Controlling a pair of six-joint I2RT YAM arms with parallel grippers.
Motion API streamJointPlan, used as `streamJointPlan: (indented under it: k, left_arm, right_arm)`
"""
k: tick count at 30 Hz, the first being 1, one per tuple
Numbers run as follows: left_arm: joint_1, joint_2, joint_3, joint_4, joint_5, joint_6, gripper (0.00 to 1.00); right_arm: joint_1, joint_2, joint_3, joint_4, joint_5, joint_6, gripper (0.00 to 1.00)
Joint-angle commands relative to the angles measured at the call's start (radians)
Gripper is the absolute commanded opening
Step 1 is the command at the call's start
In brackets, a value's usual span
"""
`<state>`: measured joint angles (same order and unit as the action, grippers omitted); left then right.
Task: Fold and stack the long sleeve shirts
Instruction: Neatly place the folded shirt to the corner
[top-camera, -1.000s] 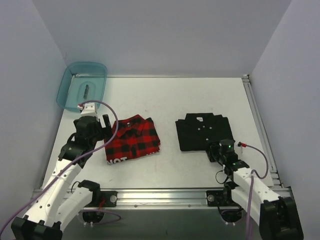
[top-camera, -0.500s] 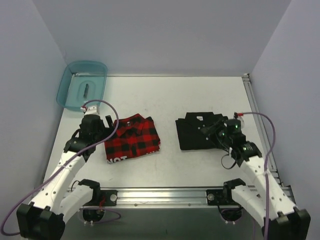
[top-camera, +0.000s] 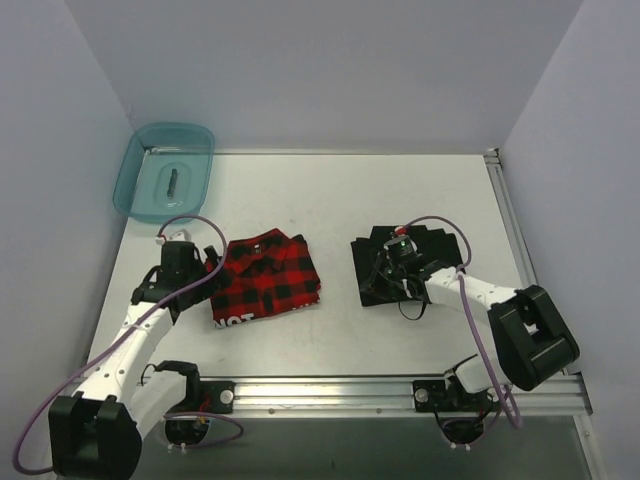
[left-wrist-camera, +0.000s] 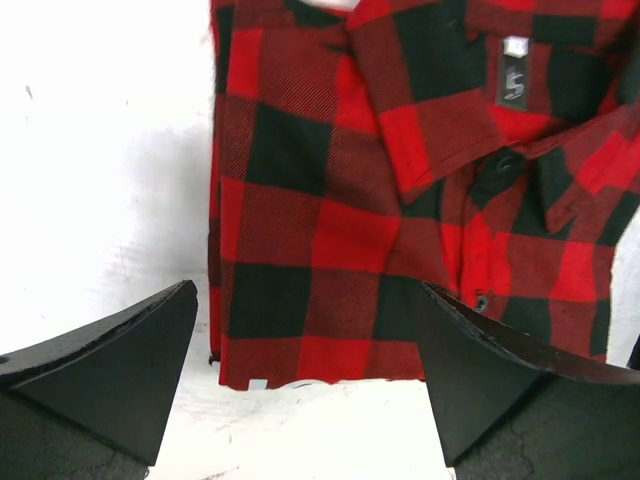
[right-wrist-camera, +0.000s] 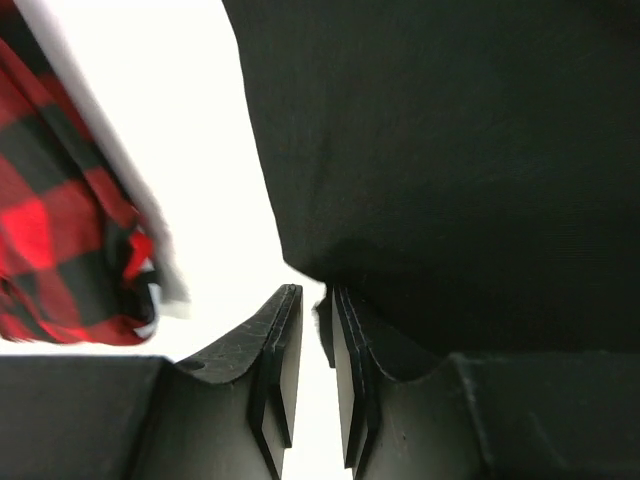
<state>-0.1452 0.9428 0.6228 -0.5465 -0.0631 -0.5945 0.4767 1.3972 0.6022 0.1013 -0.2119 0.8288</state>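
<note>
Both shirts lie folded on the surface (top-camera: 340, 200), the black shirt (right-wrist-camera: 450, 150) right of the plaid shirt (top-camera: 268, 278) and well apart from it. My left claw (left-wrist-camera: 308, 290) hangs spread wide at the plaid shirt's left edge. My right claw (right-wrist-camera: 313, 292) sits slightly open at the black shirt's plaid-side edge; whether cloth is caught, I cannot tell. A thin pinch could drag one layer and undo the fold.

We see bright, even light on the white table (top-camera: 340, 200), shadows soft. In the left wrist view the table glares white at 9 o'clock, the plaid shirt (left-wrist-camera: 330, 230) looks sharp. The black shirt (right-wrist-camera: 450, 150) shows almost no detail, blown-out white at 10 o'clock
</note>
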Motion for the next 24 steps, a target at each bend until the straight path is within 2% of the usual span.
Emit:
streamJointPlan:
  k: [1, 5, 6, 8, 9, 11, 12, 15, 20, 24]
  left_arm:
    - [0.036, -0.006, -0.046, 0.037, 0.063, -0.062, 0.98]
    - [0.067, 0.011, -0.06, 0.03, 0.094, -0.068, 0.97]
    - [0.079, 0.016, -0.058, 0.025, 0.094, -0.067, 0.97]
    - [0.093, 0.019, -0.054, 0.011, 0.088, -0.062, 0.97]
    - [0.108, 0.024, -0.055, 0.011, 0.092, -0.062, 0.97]
    - [0.117, 0.034, -0.058, 0.022, 0.104, -0.065, 0.97]
    - [0.122, 0.051, -0.06, 0.023, 0.112, -0.065, 0.97]
    - [0.131, 0.079, -0.066, 0.029, 0.14, -0.08, 0.98]
    - [0.133, 0.047, -0.129, 0.065, 0.141, -0.119, 0.97]
    - [0.133, 0.028, -0.147, 0.051, 0.117, -0.14, 0.97]
  right_arm:
    - [0.026, 0.023, 0.008, -0.007, -0.007, -0.048, 0.2]
    - [0.026, -0.024, 0.092, -0.125, -0.001, -0.14, 0.21]
    - [0.03, -0.033, 0.126, -0.153, -0.009, -0.161, 0.25]
    - [0.033, -0.043, 0.229, -0.222, -0.029, -0.218, 0.36]
    - [0.033, -0.035, 0.264, -0.238, -0.073, -0.233, 0.51]
    - [0.036, 0.02, 0.364, -0.275, -0.122, -0.255, 0.64]
    - [0.037, 0.045, 0.39, -0.275, -0.157, -0.27, 0.73]
    - [0.06, 0.161, 0.514, -0.278, -0.234, -0.316, 0.82]
    - [0.083, 0.38, 0.688, -0.281, -0.334, -0.379, 0.84]
    - [0.105, 0.515, 0.786, -0.291, -0.331, -0.407, 0.84]
